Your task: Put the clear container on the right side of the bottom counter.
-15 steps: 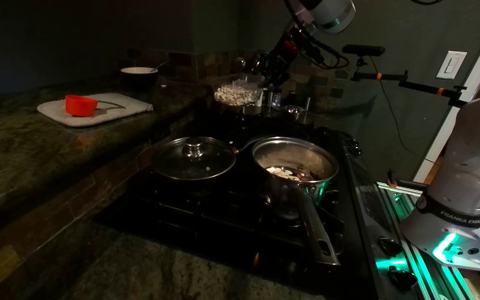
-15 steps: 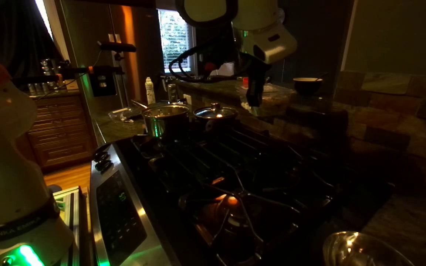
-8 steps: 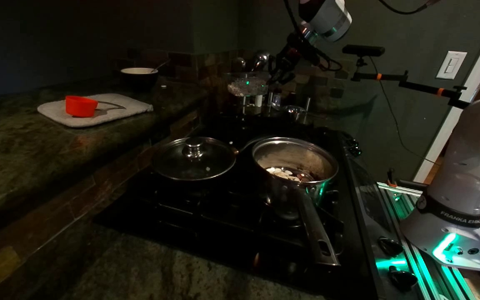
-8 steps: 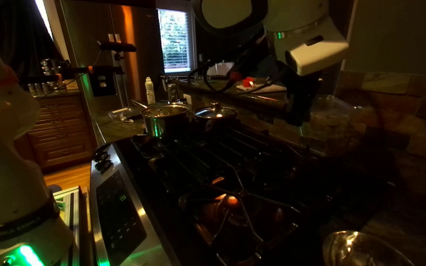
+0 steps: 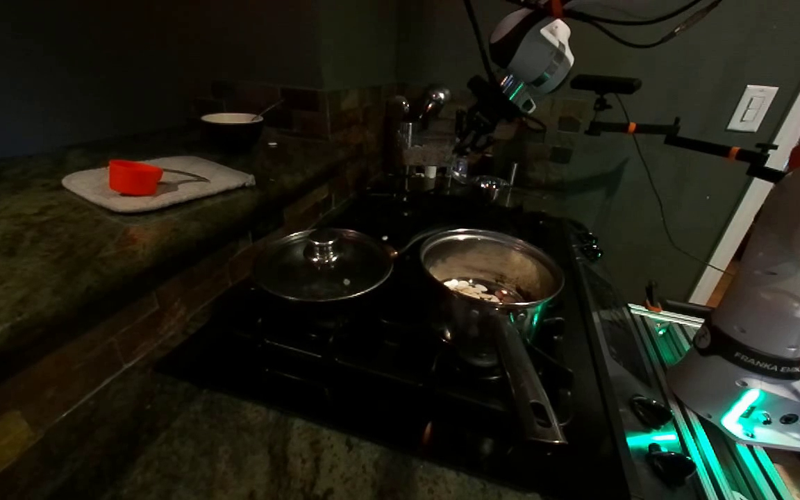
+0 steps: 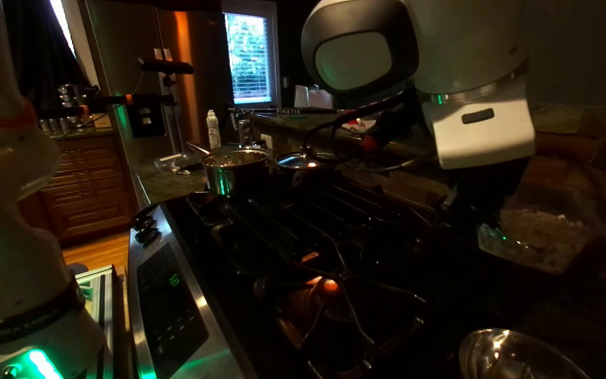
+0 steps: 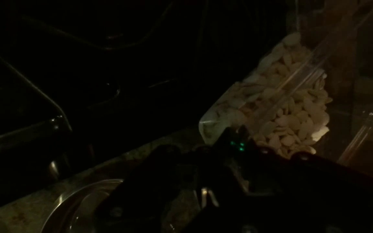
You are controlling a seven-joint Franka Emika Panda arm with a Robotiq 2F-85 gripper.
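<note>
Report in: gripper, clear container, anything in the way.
Gripper closed on clear container. Container held raised, not yet on bottom counter. Shiny bowl on that counter, might crowd the landing.

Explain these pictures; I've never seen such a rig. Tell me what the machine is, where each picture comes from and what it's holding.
This is a pale robot arm. Its black gripper, a two-fingered hand, holds a clear container of pale, seed-like pieces by one side. Two pictures look on from different spots outside the robot arm; the dark close-up comes from its wrist. On the black cooktop stands a steel pot, with a knobbed glass lid beside it. The higher ledge bears a red cup on a pale mat and a dark bowl. A shiny bowl sits on the lower counter. Much else is too dark to make out.
</note>
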